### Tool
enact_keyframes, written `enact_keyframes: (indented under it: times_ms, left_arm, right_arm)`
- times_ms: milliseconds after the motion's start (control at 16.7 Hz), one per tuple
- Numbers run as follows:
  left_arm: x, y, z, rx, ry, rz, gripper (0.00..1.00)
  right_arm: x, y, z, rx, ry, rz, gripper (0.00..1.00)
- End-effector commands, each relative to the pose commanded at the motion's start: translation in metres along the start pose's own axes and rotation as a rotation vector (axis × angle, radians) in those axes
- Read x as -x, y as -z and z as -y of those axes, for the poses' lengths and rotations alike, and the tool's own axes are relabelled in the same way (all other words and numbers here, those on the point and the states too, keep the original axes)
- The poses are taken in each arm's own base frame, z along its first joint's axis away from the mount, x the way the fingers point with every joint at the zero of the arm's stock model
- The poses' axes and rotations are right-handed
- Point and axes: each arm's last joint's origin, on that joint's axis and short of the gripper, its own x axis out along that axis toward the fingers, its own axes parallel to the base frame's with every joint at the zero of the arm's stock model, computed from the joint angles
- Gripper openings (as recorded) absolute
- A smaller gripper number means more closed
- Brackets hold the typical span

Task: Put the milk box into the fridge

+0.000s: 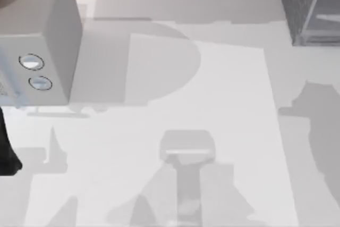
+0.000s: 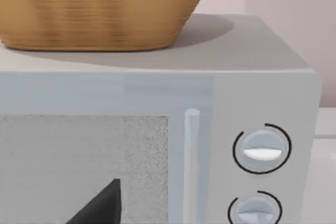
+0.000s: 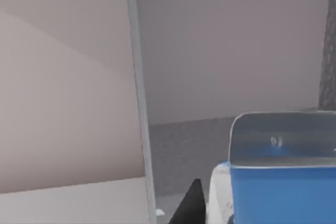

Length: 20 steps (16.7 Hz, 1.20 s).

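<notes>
Dark grey speckled, the fridge stands at the table's far right corner in the top view, and a light grey box with two round dials stands at far left. In the left wrist view that dial box carries a woven basket on its top; a dark fingertip of the left gripper shows before its door, jaw state impossible to tell. In the right wrist view the blue milk box sits close before the camera, facing the fridge's pale frame edge, with one dark fingertip beside it; whether the right gripper's jaws clasp it cannot be told.
</notes>
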Motion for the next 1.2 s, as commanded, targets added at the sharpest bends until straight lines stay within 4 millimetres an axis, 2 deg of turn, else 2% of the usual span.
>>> enact_keyframes:
  times_ms: [120,300,480,660,1020,1200]
  left_arm:
    - [0.000,0.000,0.000,0.000,0.000,0.000,1.00]
    - [0.000,0.000,0.000,0.000,0.000,0.000,1.00]
    - [0.000,0.000,0.000,0.000,0.000,0.000,1.00]
    - [0.000,0.000,0.000,0.000,0.000,0.000,1.00]
    - [0.000,0.000,0.000,0.000,0.000,0.000,1.00]
    - [0.000,0.000,0.000,0.000,0.000,0.000,1.00]
  right_arm:
    - [0.024,0.011,0.024,0.002,-0.013,0.011,0.00]
    - [0.050,0.037,0.045,0.019,-0.051,0.020,0.00]
    - [0.061,0.064,0.055,0.043,-0.095,0.011,0.00]
    - [0.064,0.080,0.059,0.058,-0.125,-0.002,0.00]
    - [0.064,0.081,0.059,0.057,-0.129,-0.004,0.00]
    - [0.062,0.069,0.058,0.057,-0.139,0.015,0.00]
